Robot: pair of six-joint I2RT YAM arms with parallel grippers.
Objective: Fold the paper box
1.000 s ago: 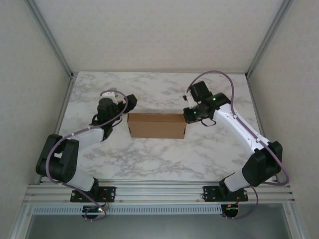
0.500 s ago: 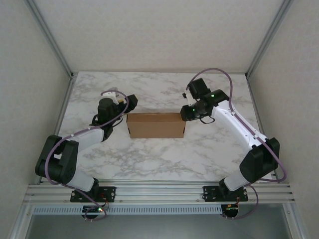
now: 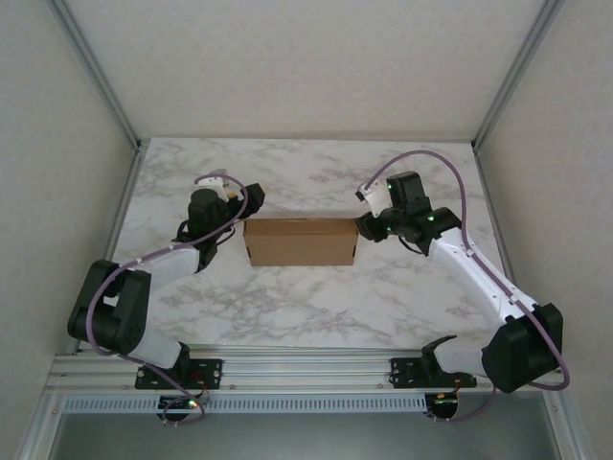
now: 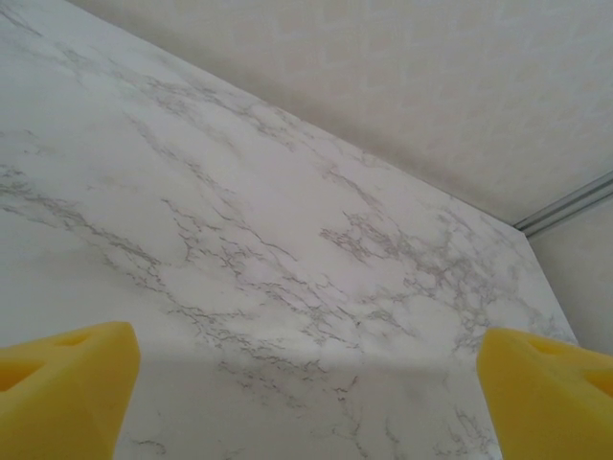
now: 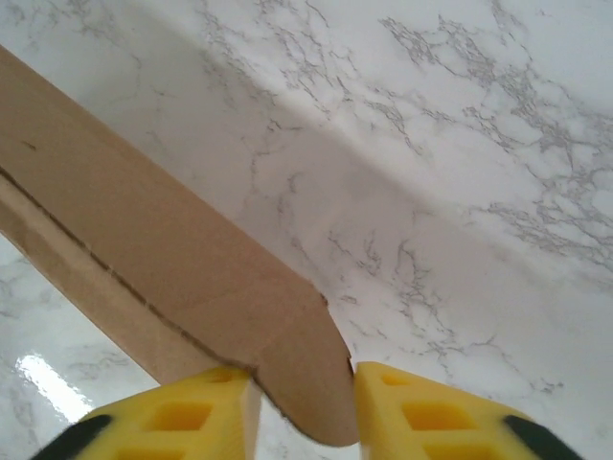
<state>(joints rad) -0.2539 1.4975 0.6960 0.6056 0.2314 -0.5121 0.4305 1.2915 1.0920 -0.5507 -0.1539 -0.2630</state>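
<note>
Top view: the paper box (image 3: 299, 241) lies mid-frame on the table (image 3: 306, 307). The left gripper (image 3: 241, 196) is by its left end and the right gripper (image 3: 367, 228) at its right end.

Left wrist: the fingers (image 4: 57, 393) are spread wide with nothing between them.

Right wrist: at the bottom of the frame, narrow fingers stand astride the end flap (image 5: 297, 364). A crooked pull could tear the flap or drag the box.

Paper box (image 3: 301, 241) laid centrally on table (image 3: 316, 307); left fingers (image 4: 62, 383) found off its left end, right fingers (image 5: 182, 417) astride its right flap.
</note>
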